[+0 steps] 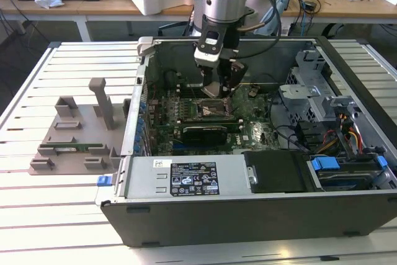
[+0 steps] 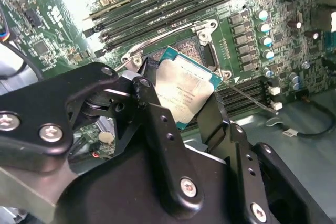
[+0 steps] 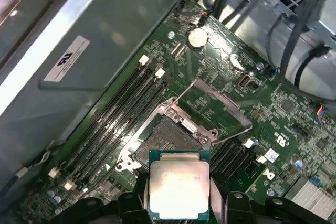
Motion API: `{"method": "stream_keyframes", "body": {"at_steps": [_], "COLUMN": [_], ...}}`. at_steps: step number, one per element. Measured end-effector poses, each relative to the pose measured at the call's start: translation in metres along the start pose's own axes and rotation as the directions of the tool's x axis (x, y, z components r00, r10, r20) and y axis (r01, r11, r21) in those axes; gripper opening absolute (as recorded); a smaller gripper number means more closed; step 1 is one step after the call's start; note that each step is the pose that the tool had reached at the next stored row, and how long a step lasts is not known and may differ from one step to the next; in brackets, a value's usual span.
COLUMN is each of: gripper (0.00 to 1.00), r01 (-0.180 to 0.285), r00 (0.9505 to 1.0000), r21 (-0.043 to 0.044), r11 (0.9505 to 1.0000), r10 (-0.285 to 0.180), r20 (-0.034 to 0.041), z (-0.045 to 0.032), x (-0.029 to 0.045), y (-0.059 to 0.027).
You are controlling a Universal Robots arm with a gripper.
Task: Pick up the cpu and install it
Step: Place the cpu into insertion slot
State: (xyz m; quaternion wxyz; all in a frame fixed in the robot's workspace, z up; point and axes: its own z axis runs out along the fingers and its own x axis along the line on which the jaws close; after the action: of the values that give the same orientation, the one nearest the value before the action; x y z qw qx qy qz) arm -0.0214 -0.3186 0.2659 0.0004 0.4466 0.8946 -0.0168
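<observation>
At the exterior view's left, a grey plastic holder [image 1: 77, 134] is sitting on the slatted table [image 1: 37, 215], and no chip is lying on it that I can make out. Moving toward the middle of that frame, the open computer case [image 1: 248, 221] is lying on its side, and the arm is reaching down into it, with the gripper [image 1: 220, 90] hanging just above the socket [image 1: 214, 110] on the green board [image 1: 248, 131]. In both wrist views the two black fingers [image 2: 149, 108] are pinching the cpu [image 2: 185, 90] [image 3: 178, 190] by its opposite edges, so the gripper [image 2: 181, 98] [image 3: 178, 205] is clamping the chip. The pick-up part therefore looks done. The chip is riding tilted and clear of the socket [image 3: 168, 140], near it but not seated. The socket's metal frame [image 3: 210, 103] is standing open, with the bare contact bed showing beside the long memory slots [image 3: 121, 108]. I judge the install part is left: the chip is not yet lying in its bed, and the frame is not yet closed. At the exterior view's right, drive bays and cables [image 1: 347, 134] are sitting untouched.
</observation>
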Motion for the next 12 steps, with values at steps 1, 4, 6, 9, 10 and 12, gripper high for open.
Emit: {"method": "stream_keyframes", "body": {"at_steps": [1, 4, 6, 9, 10, 12], "gripper": [0.55, 0.55, 0.55, 0.55, 0.55, 0.55], "r01": [-0.012, -0.069, -0.096, -0.152, -0.162, -0.196], "r00": [0.9999, 0.9976, 0.9954, 0.9884, 0.9868, 0.9807], "r21": [0.0002, 0.0011, 0.0016, 0.0027, 0.0028, 0.0036], "r11": [0.9999, 0.9976, 0.9954, 0.9884, 0.9868, 0.9807], "r10": [0.012, 0.069, 0.096, 0.152, 0.162, 0.196], "r20": [-0.0004, -0.0019, -0.0028, -0.0043, -0.0046, -0.0055], "z": [0.0000, 0.0001, 0.0002, 0.0002, 0.0003, 0.0002], "x": [0.0000, 0.0000, 0.0000, 0.0000, 0.0000, 0.0000], "y": [0.0000, 0.0000, 0.0000, 0.0000, 0.0000, 0.0000]}}
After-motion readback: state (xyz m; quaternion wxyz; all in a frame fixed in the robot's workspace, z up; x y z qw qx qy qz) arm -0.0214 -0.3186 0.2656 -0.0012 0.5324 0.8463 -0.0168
